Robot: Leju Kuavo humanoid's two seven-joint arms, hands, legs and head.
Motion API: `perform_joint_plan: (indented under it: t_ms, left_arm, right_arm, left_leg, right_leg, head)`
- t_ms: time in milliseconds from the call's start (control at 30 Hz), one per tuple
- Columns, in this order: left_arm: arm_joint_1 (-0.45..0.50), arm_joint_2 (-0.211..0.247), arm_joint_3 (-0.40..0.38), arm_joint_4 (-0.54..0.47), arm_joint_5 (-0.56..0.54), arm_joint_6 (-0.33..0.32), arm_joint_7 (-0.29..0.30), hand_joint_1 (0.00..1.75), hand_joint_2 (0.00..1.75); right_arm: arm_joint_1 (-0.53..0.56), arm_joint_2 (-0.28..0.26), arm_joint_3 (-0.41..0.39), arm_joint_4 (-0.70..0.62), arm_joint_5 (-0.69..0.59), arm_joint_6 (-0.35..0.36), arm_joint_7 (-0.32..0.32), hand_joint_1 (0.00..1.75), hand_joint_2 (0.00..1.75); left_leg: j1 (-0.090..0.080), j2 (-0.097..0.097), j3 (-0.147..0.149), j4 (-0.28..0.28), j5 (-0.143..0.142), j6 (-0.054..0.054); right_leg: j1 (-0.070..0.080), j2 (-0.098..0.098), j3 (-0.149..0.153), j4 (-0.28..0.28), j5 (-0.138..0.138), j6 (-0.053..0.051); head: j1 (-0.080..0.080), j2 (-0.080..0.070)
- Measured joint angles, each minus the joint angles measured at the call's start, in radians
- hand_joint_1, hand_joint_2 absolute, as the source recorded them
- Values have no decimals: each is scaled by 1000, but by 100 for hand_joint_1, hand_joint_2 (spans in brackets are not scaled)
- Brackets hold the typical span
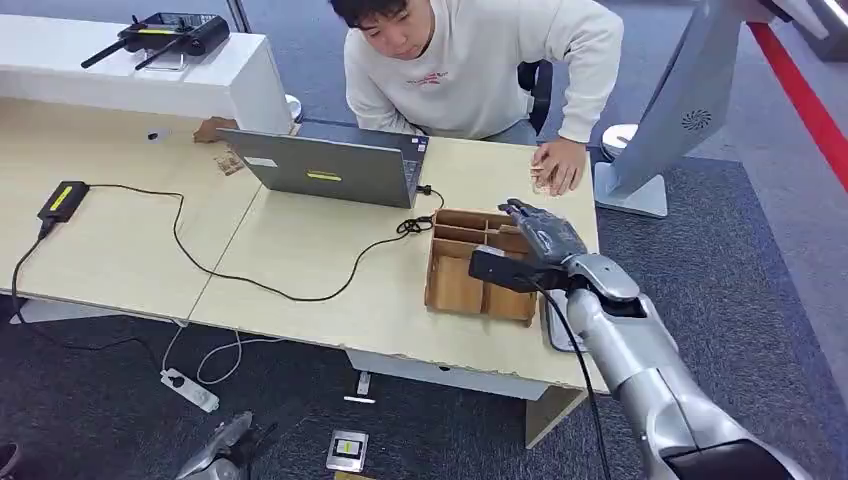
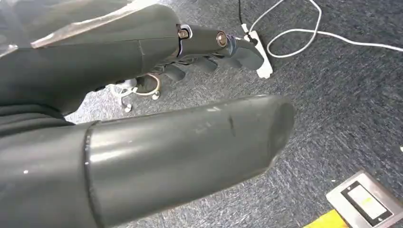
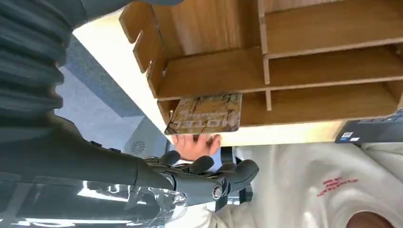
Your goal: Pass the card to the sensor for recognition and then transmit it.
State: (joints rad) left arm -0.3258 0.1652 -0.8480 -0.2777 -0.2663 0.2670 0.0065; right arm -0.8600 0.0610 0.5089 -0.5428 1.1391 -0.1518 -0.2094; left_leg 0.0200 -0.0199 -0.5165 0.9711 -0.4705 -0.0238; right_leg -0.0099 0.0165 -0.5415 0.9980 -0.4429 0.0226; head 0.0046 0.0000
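Observation:
A patterned card (image 3: 205, 114) printed "HOTEL" leans at the far wall of the wooden divider tray (image 3: 309, 61), and nothing grips it. My right hand (image 1: 540, 235) hovers over the tray's (image 1: 455, 285) far right corner; its fingers (image 3: 214, 176) reach out beside the card, apart from it. Just beyond the card lies a person's hand (image 3: 195, 145), resting on the desk edge (image 1: 558, 165). A black power adapter (image 1: 63, 200) with a yellow stripe sits far left on the desk. My left hand (image 2: 209, 47) hangs over the floor, holding nothing (image 1: 215, 455).
A person sits behind the desk at a grey laptop (image 1: 320, 168). A black cable (image 1: 250, 280) runs across the desk from the power adapter. A monitor stand (image 1: 640, 190) stands at the right. A power strip (image 1: 190, 390) and a metal plate (image 1: 347, 450) lie on the floor.

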Motion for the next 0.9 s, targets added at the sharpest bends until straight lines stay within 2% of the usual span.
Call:
perform_joint_plan:
  t_ms: [900]
  left_arm:
    - [11, -2, 32, 0, -13, 10, 1, 0, 0]
  right_arm:
    - [-4, -3, 0, 3, 48, -2, 39, 0, 175]
  left_leg:
    - [0, 0, 0, 0, 0, 0]
  right_leg:
    - [0, 0, 0, 0, 0, 0]
  head:
    - [0, 0]
